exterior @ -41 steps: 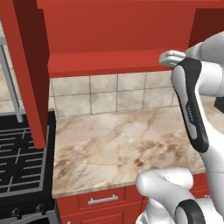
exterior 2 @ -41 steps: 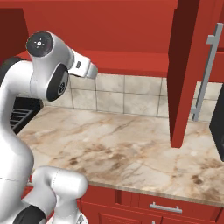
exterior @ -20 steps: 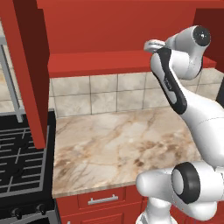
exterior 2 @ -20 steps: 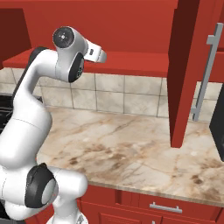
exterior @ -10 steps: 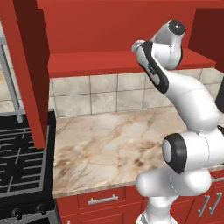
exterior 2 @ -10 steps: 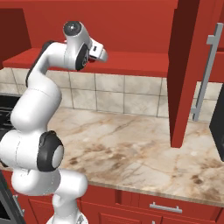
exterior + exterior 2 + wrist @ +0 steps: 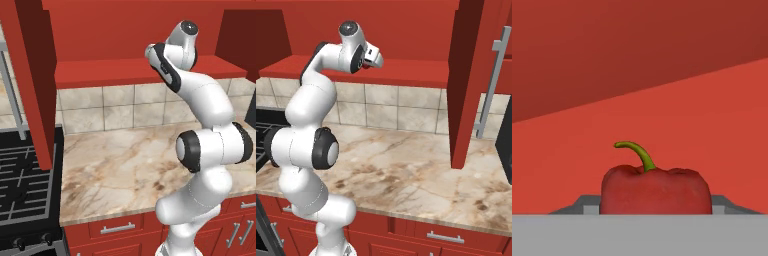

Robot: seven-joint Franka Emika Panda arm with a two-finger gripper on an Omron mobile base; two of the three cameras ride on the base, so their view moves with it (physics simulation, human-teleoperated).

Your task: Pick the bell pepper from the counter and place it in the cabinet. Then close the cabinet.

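We see the bell pepper [image 7: 654, 191] at six o'clock in the hand view, stem up, filling the space just ahead of the gripper [image 7: 375, 58], which reaches into the open cabinet [image 7: 150, 70] over its red shelf. Whether the jaws clamp it we cannot tell. Both cabinet doors [image 7: 468, 80] hang open. Below lie the counter [image 7: 125, 170] and, at nine o'clock, the black stove [image 7: 25, 185].

Beige marble counter [image 7: 125, 170] with brown veining, sitting above red drawers [image 7: 117, 229] with silver handles, a black appliance visible on the slab. Black gas stove [image 7: 22, 182] butted up at its 9 o'clock side. Red cabinet shelf [image 7: 406, 70] up at 12 o'clock above the tile backsplash [image 7: 115, 107].
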